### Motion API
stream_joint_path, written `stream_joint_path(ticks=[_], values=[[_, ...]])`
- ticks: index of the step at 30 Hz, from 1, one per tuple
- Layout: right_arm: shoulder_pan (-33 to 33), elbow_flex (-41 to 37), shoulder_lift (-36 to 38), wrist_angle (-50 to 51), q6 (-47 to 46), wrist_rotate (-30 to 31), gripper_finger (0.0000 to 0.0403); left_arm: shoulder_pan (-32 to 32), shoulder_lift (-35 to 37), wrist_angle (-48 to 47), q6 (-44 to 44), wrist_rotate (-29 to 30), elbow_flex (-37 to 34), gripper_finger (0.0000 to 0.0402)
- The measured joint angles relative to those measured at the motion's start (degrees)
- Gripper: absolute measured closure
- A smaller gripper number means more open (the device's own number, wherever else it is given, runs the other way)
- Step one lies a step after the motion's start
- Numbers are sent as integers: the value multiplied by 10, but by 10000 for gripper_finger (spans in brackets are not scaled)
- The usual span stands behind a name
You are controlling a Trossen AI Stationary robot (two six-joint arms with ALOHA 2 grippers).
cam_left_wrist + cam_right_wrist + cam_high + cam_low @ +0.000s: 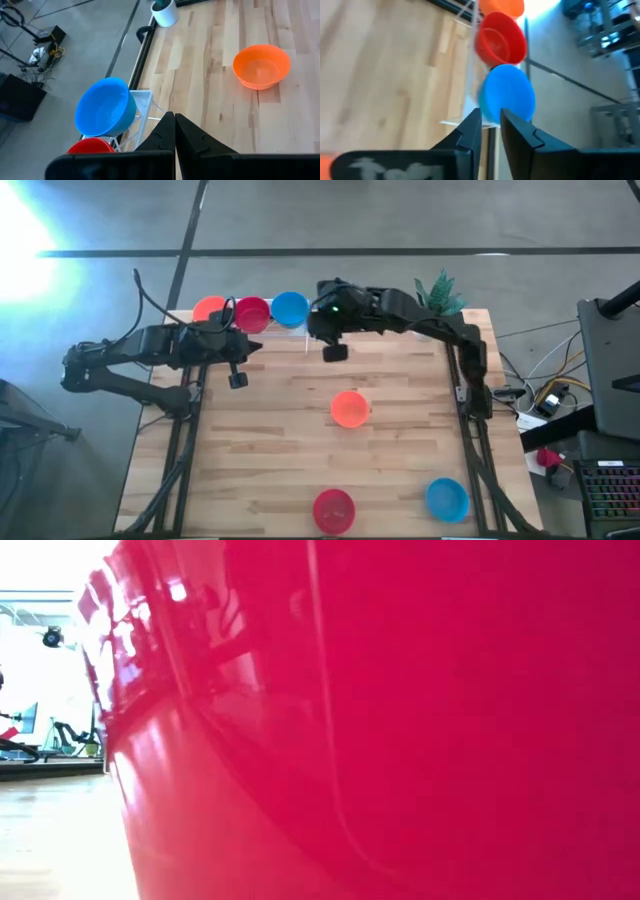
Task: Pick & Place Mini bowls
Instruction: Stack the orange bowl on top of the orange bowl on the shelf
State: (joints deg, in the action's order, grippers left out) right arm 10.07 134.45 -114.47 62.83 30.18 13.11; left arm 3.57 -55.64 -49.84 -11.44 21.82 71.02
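1. Orange, red and blue plastic, three bowls racked: orange racked bowl [209, 308], red racked bowl [252, 313] and blue racked bowl [290, 308] standing upright in a row in the white wire rack [142, 102], upper centre-left of the high view, at the table [280, 430] far edge.
2. Three more bowls loose on the wood: orange loose bowl [350, 409] at frame centre, red loose bowl [334, 510] at bottom centre, blue loose bowl [447, 499] at lower right.
3. Low view almost wholly blocked by a red surface, judged to be the red loose bowl close to the lens.
4. Left gripper [175, 131]: fingers pressed together, holding nothing, positioned just beside the rack near the red racked bowl.
5. Right gripper [490, 125]: fingers slightly parted with a narrow gap, nothing between them, hovering just beside the blue racked bowl.
6. White pot with a green plant [439, 293] at the upper right of the table, not part of the task.
7. Progress, as a judgement: about half complete, with three bowls placed and three left to collect. Orange loose bowl judged the nearest next pick.
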Motion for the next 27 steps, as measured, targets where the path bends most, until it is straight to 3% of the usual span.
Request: stream_joint_path(ticks=[8,27], values=[[-62,0,51,107,-80,-1,390,-3,-15,3,-22,-38,0,399],[-199,0,103,202,-150,4,394,-73,-185,118,-42,-49,-1,399]])
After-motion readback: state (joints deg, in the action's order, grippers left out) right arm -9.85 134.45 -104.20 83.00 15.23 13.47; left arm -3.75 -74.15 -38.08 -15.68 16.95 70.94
